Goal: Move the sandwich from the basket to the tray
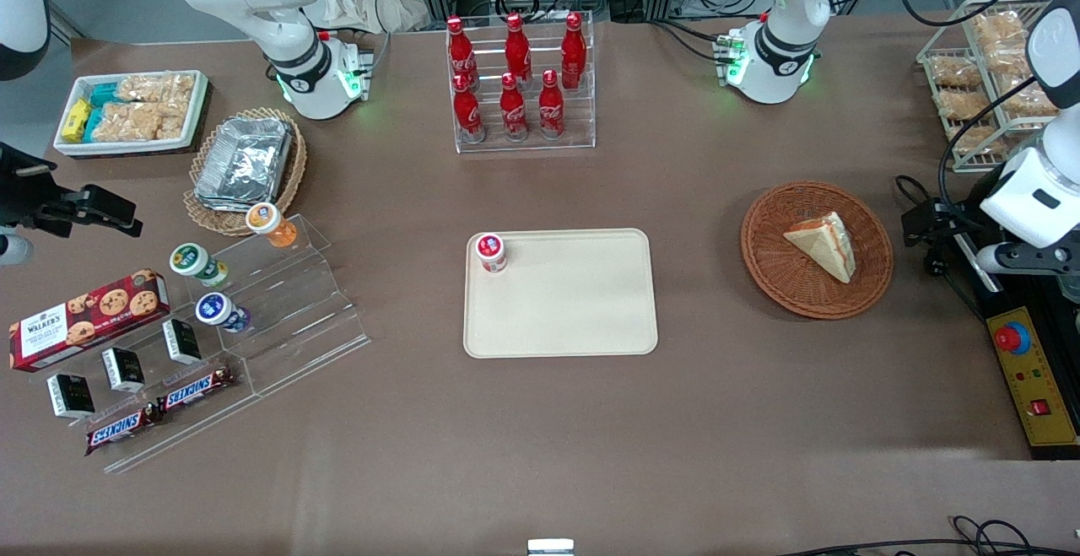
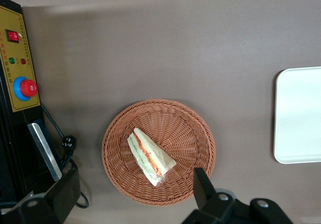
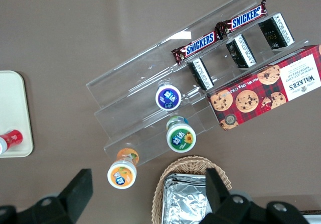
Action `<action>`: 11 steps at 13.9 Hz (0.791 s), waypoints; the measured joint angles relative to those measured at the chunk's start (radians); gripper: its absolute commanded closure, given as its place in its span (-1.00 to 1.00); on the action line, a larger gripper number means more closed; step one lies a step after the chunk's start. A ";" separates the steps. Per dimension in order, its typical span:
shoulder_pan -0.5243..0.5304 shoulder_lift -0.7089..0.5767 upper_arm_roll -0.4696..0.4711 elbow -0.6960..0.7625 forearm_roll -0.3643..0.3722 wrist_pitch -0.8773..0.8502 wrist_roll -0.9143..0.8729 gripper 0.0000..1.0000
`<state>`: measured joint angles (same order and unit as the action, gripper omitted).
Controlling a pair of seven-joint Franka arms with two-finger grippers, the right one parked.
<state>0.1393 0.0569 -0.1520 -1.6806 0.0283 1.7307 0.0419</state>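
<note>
Wicker basket point(image 2: 158, 151) is holding sandwich point(image 2: 150, 156), long axis diagonal; gripper point(image 2: 125, 194) is hovering above basket's edge, fingers apart.

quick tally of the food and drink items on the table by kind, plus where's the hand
cola bottles: 6
small lidded cups: 4
snickers bars: 2
small black boxes: 3
walker's cookie box: 1
sandwich: 1, in the basket
total: 17
tray holds one cup
hand: over the basket's edge, above the table, holding nothing
</note>
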 measured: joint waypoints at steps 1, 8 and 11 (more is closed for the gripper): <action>0.000 0.000 0.000 0.000 0.000 0.000 0.000 -1.00; -0.001 0.002 0.000 0.000 0.000 -0.002 0.001 -1.00; -0.001 0.004 0.000 0.000 0.000 -0.026 0.001 -1.00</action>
<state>0.1383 0.0605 -0.1521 -1.6806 0.0283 1.7051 0.0425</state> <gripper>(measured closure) 0.000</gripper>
